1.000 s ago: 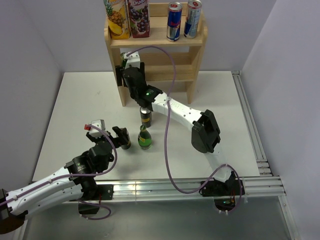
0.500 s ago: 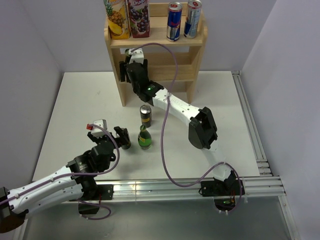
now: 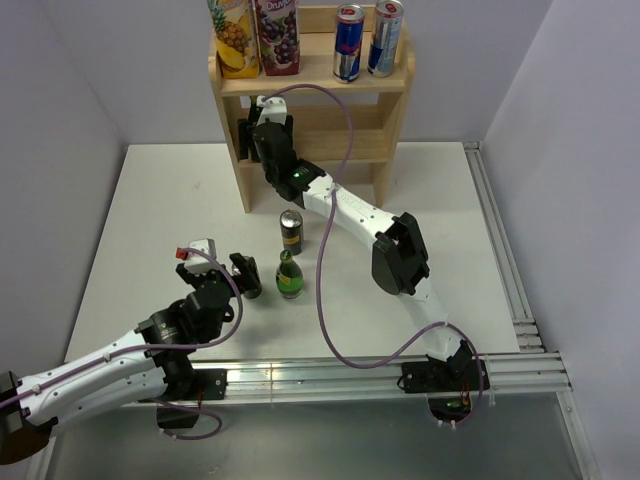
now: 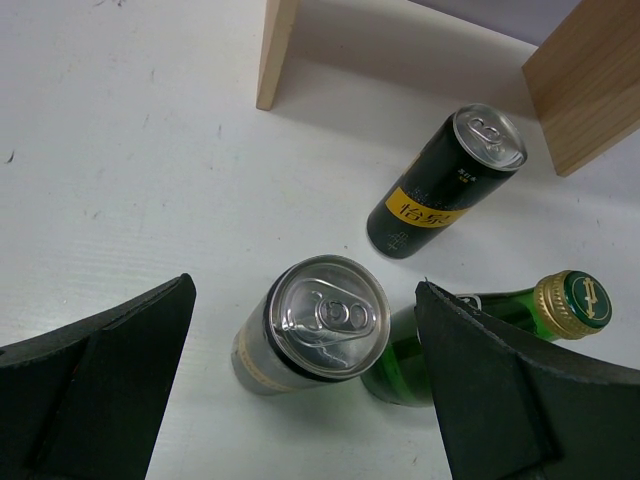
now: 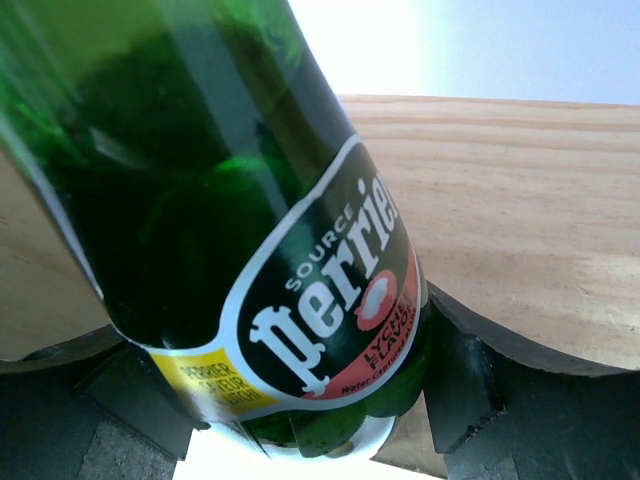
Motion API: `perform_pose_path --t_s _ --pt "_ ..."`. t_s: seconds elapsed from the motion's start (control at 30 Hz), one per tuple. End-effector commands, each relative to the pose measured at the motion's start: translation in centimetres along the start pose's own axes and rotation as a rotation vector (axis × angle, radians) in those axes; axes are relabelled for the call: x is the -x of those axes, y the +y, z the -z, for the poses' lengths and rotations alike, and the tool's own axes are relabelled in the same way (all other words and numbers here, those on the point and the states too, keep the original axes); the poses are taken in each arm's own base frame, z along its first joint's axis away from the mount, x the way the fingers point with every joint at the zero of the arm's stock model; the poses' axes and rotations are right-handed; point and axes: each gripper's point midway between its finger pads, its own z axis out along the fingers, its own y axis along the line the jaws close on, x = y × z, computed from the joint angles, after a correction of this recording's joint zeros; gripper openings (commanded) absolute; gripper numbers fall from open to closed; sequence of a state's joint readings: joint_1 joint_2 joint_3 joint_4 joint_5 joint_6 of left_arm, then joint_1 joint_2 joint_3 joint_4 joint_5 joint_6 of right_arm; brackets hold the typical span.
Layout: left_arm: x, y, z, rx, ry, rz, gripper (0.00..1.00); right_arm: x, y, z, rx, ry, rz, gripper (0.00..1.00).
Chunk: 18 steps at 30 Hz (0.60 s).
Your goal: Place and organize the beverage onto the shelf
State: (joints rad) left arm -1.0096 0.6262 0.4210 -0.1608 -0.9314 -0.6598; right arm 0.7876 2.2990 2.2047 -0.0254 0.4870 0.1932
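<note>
**Perrier bottle [image 5: 250, 250] held at the shelf [image 3: 320, 82]**

The shelf stands at the far edge of the table [image 3: 150, 220], with two cartons [image 3: 255, 35] and two blue-silver cans [image 3: 365, 42] on its top tier. The top view puts the right gripper [image 3: 260, 138] at the middle tier's left end, its load hidden. Only its wrist view shows the fingers pinching the green Perrier bottle, labelled "SOURCE perrier", against wood. The left gripper [image 3: 243, 275] is spread wide around a silver can [image 4: 325, 320]. Beside that can are a capped bottle [image 4: 570, 298] and a dark can [image 4: 445, 180] whose yellow label carries Chinese characters.

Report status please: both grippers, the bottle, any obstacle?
Right gripper shut on Perrier bottle, up at the shelf. Left gripper open over silver can. Second green bottle close beside that can.
</note>
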Motion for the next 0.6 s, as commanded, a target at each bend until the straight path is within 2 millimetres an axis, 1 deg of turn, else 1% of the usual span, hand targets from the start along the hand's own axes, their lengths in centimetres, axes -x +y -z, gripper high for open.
perform_pose_path --t_s 0.0,0.07,0.2,0.27,0.3,0.33,0.37,0.4,0.43,0.5,0.53,0.57 --pt "0.79 -0.43 0.00 0.000 -0.022 0.025 0.99 5.97 0.14 -0.04 0.016 -0.153 -0.101 0.03" --pt "0.87 -0.37 0.00 0.002 -0.023 0.027 0.99 5.78 -0.05 -0.14 0.011 -0.153 -0.096 0.06" --pt "0.95 -0.41 0.10 -0.004 -0.024 0.030 0.99 5.73 -0.01 -0.33 0.010 -0.159 -0.092 0.09" --pt "0.95 -0.35 0.11 -0.003 -0.025 0.031 0.99 5.56 -0.01 -0.33 0.006 -0.154 -0.092 0.16" --pt "0.97 -0.37 0.13 -0.005 -0.025 0.031 0.99 5.55 -0.04 -0.31 0.005 -0.154 -0.094 0.24" --pt "1.05 -0.39 0.15 -0.006 -0.027 0.035 0.99 5.29 -0.26 -0.39 -0.002 -0.152 -0.092 0.45" --pt "0.99 -0.35 0.15 -0.006 -0.027 0.032 0.99 5.38 -0.35 -0.34 -0.006 -0.155 -0.094 0.52" --pt "1.03 -0.37 0.16 -0.006 -0.027 0.035 0.99 5.23 -0.48 -0.28 -0.009 -0.153 -0.091 0.62" --pt "0.97 -0.37 0.13 -0.005 -0.025 0.033 0.99 5.29 -0.51 -0.27 -0.010 -0.157 -0.090 0.76" --pt "1.02 -0.40 0.14 -0.005 -0.026 0.032 0.99 5.21 -0.61 -0.26 -0.014 -0.156 -0.085 0.81" --pt "1.09 -0.41 0.16 -0.006 -0.027 0.036 0.99 5.26 -0.55 -0.18 -0.014 -0.156 -0.084 0.88" --pt "1.03 -0.37 0.16 -0.006 -0.027 0.033 0.99 5.20 -0.56 -0.22 -0.014 -0.156 -0.081 0.89"
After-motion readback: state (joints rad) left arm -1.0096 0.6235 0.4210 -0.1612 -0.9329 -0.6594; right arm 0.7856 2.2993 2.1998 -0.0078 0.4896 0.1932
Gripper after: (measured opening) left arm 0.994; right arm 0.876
